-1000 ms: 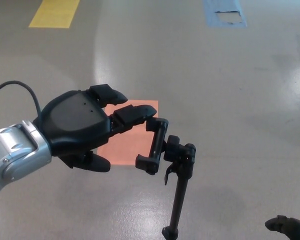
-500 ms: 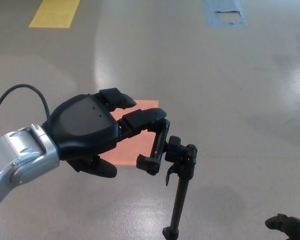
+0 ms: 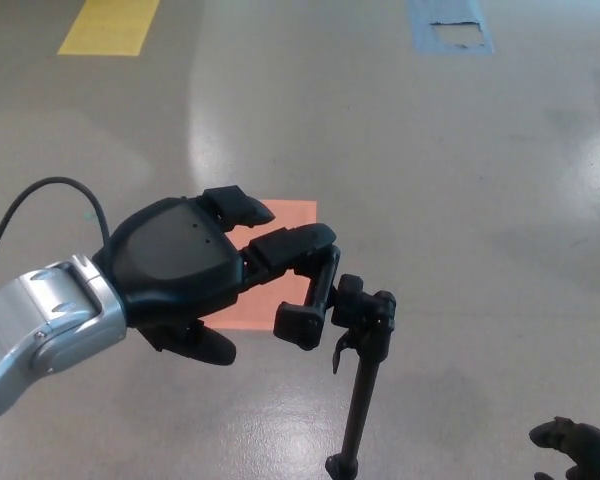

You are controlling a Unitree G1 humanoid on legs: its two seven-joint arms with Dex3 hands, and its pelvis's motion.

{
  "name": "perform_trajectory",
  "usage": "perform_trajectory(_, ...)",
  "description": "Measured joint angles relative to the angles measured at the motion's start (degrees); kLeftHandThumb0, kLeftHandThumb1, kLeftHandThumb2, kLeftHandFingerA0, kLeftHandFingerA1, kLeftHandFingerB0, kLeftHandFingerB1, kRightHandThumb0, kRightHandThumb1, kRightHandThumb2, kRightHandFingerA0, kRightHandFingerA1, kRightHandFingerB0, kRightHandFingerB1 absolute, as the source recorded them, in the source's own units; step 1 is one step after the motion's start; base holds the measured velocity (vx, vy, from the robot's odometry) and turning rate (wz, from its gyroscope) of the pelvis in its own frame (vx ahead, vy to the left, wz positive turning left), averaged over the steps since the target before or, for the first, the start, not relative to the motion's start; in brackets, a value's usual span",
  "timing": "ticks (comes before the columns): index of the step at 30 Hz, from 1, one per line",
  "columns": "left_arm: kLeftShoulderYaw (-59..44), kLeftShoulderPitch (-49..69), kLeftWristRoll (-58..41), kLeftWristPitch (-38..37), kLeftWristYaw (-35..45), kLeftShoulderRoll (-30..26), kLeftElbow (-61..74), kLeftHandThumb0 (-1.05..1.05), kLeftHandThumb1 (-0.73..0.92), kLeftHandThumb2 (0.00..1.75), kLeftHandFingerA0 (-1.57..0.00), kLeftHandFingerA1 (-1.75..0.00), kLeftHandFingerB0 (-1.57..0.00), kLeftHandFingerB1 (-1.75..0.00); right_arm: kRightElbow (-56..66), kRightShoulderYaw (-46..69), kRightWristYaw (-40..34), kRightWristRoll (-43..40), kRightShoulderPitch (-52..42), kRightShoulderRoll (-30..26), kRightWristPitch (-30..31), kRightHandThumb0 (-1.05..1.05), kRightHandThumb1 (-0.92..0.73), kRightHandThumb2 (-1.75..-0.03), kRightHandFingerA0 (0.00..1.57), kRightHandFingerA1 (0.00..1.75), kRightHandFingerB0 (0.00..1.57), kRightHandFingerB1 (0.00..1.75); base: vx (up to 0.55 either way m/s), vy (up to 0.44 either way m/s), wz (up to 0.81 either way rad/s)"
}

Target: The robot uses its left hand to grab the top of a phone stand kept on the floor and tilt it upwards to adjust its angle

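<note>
Floor markings: one yellow patch [image 3: 108, 25] at the top left; one salmon-orange square [image 3: 270, 270] in the middle, partly covered by the hand; one blue patch [image 3: 449, 24] at the top right, worn pale in its centre; all three lie flat on the grey floor [image 3: 460, 180]
Cable: one black cable [image 3: 35, 200] arcs up from the left edge and runs behind the silver forearm [image 3: 40, 325]
Left hand: the left hand [image 3: 195, 270] comes in from the left; its fingers [image 3: 298, 241] reach over the top end of the stand's clamp, the thumb lies below and apart; whether they actually grip the clamp I cannot tell
Phone stand: one black phone stand [image 3: 365, 340] stands on the floor just right of the orange square; its clamp bracket sits tilted at the top, just beside the fingertips; a single thin pole runs down to the bottom edge
In the way: nothing lies between the hand and the clamp
Right hand: only a dark tip of the right hand [image 3: 575, 443] shows at the bottom right corner, well apart from the stand; its fingers cannot be judged
Writing: none readable on the stand, the hand or the floor markings
</note>
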State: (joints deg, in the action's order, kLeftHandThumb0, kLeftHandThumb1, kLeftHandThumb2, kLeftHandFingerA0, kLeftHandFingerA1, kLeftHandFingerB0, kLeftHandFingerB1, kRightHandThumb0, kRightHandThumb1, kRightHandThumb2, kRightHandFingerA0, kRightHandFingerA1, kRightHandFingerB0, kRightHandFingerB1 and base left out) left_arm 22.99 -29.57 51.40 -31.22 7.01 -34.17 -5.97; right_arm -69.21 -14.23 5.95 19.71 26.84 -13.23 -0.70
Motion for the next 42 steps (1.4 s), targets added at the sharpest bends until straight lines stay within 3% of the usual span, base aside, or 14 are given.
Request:
perform_trajectory(16,0.02,1.12,-0.14,0.01,-0.02,-0.05,-1.51,-0.85,0.59,0.9,-0.14,-0.33,0.0,-0.11,-0.11,-0.1,0.72,0.03,0.53,-0.04,0.21,-0.27,-0.66,-1.11,0.01,0.49,0.0,0.47,0.0,0.0,0.0)
perform_trajectory(17,0.04,1.17,-0.16,0.01,-0.01,-0.05,-1.64,-0.81,0.56,0.88,-0.15,-0.38,0.0,-0.14,-0.12,-0.12,0.81,0.03,0.55,-0.05,0.21,-0.49,-0.75,-0.74,0.14,0.36,0.14,0.33,0.0,0.0,0.0)
perform_trajectory(24,0.16,1.27,-0.1,-0.06,-0.11,-0.05,-2.04,-0.76,0.54,0.89,-0.13,-0.41,0.0,-0.19,-0.12,-0.09,1.04,0.01,0.7,-0.09,0.22,-0.49,-0.76,-0.74,0.15,0.36,0.14,0.33,0.0,0.0,0.0)
perform_trajectory(25,0.18,1.34,-0.08,-0.06,-0.13,-0.05,-2.04,-0.76,0.67,0.61,-0.21,-0.31,0.0,-0.17,-0.11,-0.11,1.05,0.04,0.71,-0.1,0.22,-0.49,-0.76,-0.74,0.15,0.36,0.14,0.33,0.0,0.0,0.0)
perform_trajectory(26,0.24,1.5,-0.04,-0.07,-0.21,-0.05,-2.05,-0.76,0.67,0.61,-0.21,-0.31,0.0,-0.17,-0.09,-0.16,1.05,0.07,0.7,-0.1,0.24,-0.49,-0.76,-0.74,0.15,0.36,0.14,0.33,0.0,0.0,0.0)
perform_trajectory(27,0.26,1.56,-0.03,-0.09,-0.29,-0.05,-2.12,-0.86,0.59,0.9,-0.16,-0.38,0.0,-0.09,-0.07,-0.17,1.05,0.08,0.7,-0.1,0.24,-0.48,-0.76,-0.74,0.14,0.36,0.14,0.32,0.0,0.0,0.0)
perform_trajectory(35,0.77,2.4,0.25,-0.42,-1.28,-0.2,-2.77,-0.86,0.59,0.89,-0.17,-0.38,0.0,-0.07,-0.07,-0.17,1.33,0.06,0.71,-0.12,0.26,-0.48,-0.76,-0.74,0.15,0.36,0.15,0.33,0.0,0.0,0.0)
perform_trajectory(42,1.17,2.89,0.36,-0.42,-1.47,-0.62,-2.78,-0.76,0.54,0.88,-0.15,-0.43,-0.01,-0.2,-0.07,-0.15,1.63,0.05,0.82,-0.13,0.26,-0.48,-0.75,-0.74,0.16,0.37,0.15,0.33,0.0,0.0,0.0)
